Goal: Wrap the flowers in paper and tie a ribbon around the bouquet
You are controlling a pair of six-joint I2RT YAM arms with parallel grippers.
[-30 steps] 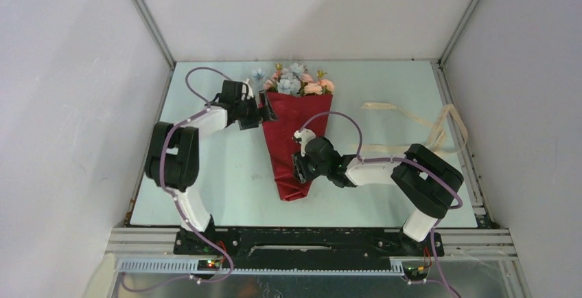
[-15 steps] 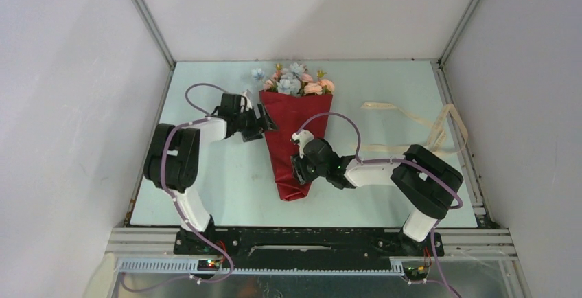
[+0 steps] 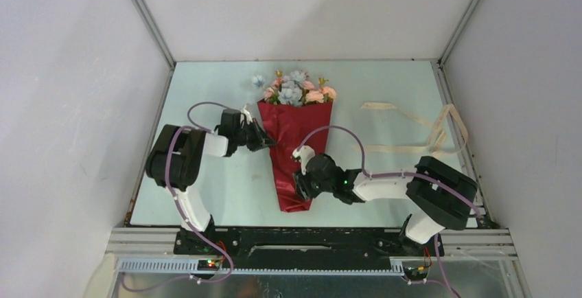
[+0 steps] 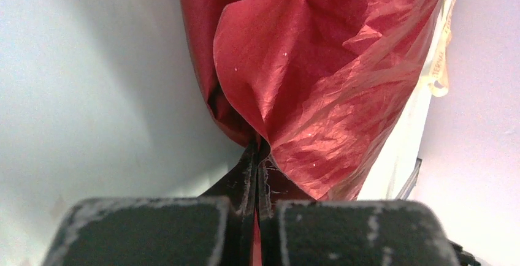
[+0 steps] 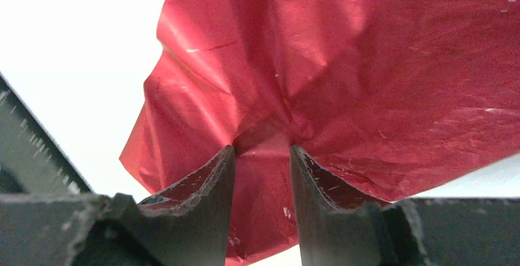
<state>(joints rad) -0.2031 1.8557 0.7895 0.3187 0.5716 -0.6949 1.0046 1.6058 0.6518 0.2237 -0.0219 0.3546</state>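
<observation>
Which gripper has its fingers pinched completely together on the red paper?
The left gripper, on the left edge of the paper; the right gripper rests on the bunched lower part, jaws apart.

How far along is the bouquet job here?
Done: the paper is folded into a cone around the flowers. In hand: the left claw pinches the cone's left edge, the right claw rests open on its lower part. Left: the ribbon lies loose on the table, not yet tied.

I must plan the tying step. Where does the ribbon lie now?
In the top view the ribbon lies loose on the right side of the table, right of the paper cone and beyond the right arm.
</observation>
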